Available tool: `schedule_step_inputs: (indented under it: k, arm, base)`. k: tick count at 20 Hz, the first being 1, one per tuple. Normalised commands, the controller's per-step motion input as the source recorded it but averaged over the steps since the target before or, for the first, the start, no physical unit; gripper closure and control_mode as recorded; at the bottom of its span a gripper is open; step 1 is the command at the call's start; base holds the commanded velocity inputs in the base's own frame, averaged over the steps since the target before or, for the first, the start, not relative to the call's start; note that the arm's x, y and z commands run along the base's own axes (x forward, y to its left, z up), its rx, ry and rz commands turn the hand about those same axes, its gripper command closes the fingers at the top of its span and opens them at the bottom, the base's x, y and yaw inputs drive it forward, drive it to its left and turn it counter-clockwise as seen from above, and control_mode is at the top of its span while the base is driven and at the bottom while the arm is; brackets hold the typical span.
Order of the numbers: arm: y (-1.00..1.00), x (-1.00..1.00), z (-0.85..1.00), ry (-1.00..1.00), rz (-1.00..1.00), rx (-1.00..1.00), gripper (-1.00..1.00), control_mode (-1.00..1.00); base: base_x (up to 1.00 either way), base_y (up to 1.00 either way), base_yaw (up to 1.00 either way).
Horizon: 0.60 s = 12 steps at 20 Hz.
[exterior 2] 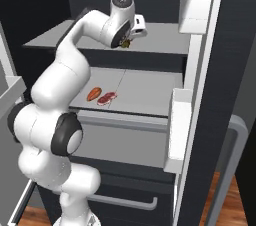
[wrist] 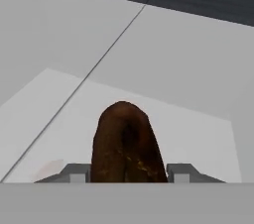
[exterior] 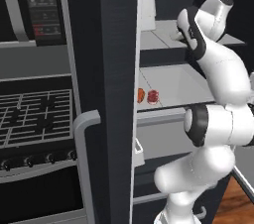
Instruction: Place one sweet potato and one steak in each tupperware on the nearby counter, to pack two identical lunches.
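One brown sweet potato (wrist: 126, 143) is pinched between the fingertips of the gripper (exterior 2: 127, 43) at the upper fridge shelf (exterior 2: 165, 37), its long axis running away from the hand. An orange sweet potato (exterior 2: 93, 93) and steak (exterior 2: 106, 98) lie on the shelf below.

White arm (exterior 2: 60, 77) — (dark joints)

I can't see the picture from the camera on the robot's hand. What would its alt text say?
A dark brown sweet potato stands between the two grey fingers of the gripper, which are closed against its sides. Behind it stretches a pale grey fridge shelf crossed by a thin dark seam, with darkness beyond its far edge.
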Motion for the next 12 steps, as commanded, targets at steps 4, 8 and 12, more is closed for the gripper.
schedule_step_inputs:
  k: [4, 8, 12]
  arm:
    - [0.34, -1.00, 0.00, -0.16, 0.07, -0.03, 1.00, -1.00]
    - [0.09, -1.00, 0.00, -0.17, 0.02, -0.05, 1.00, -1.00]
    - [-0.04, -1.00, 0.16, -0.04, 0.00, -0.02, 1.00, -1.00]
  base:
    - [0.00, 0.00, 0.00]
    - [0.00, 0.00, 0.00]
    - [0.00, 0.00, 0.00]
